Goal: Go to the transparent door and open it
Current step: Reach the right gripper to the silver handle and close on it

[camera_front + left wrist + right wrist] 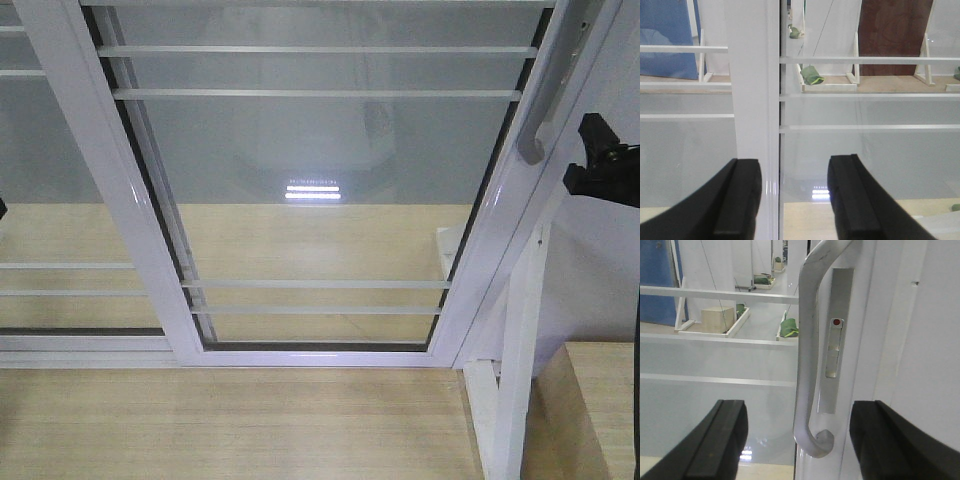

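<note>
- Faced the door [320, 200] in the front view: glass panel in a white frame, long axis upright, widening toward the top.
- Found the handle [807, 355] on the right frame edge, running along the same upright axis, bottom end curving back to the frame.
- Noted a lock plate [834, 340] just beside it, red dot showing.
- Held the right end effector [800, 440] released, fingers [725, 440] spread either side of the handle, gaps on both sides.
- Held the left end effector [795, 200] released too, before a white stile [752, 100].
</note>
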You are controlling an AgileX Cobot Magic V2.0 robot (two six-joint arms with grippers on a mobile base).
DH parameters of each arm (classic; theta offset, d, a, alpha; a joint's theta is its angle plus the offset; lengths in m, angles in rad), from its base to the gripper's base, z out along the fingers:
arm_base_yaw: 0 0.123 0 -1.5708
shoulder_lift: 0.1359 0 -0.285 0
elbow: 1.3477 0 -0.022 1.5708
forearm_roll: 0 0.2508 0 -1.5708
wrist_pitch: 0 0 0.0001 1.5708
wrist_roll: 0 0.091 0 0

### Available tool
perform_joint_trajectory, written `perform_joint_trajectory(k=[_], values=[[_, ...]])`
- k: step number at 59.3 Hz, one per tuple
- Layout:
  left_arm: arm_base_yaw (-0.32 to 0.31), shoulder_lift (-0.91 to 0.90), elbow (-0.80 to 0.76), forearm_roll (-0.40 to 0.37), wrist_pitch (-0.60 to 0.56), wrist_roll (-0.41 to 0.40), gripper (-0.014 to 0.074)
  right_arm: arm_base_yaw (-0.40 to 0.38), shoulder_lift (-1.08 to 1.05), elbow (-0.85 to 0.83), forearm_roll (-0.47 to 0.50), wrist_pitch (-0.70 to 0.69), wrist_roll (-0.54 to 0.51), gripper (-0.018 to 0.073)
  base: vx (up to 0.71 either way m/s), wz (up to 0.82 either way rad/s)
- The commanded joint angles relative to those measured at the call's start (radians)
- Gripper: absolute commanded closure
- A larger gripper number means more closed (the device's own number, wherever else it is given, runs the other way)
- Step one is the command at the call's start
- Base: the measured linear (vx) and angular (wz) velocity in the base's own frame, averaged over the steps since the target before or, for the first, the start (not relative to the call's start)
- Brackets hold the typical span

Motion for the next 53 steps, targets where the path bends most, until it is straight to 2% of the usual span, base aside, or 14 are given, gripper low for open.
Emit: perform_joint_trajectory(k=[1, 9, 33, 53], values=[[-0.005, -0.002, -0.035, -0.008, -0.092, -0.009, 0.0145, 0.000, 0.060, -0.081, -0.007, -0.113, 0.002, 0.0050, 0.00, 0.00], [-0.005, -0.002, -0.035, -0.008, -0.092, -0.009, 0.0145, 0.000, 0.174, -0.186, -0.067, -0.122, 0.003, 0.0050, 0.00, 0.00], [-0.005, -0.002, -0.035, -0.008, -0.092, -0.009, 0.0145, 0.000, 0.444, -0.507, -0.051, -0.122, 0.013, 0.0053, 0.00, 0.00], [-0.005, -0.002, -0.035, -0.008, -0.092, -0.009, 0.0145, 0.000, 0.560, -0.663, -0.065, -0.107, 0.049, 0.0131, 0.00, 0.00]])
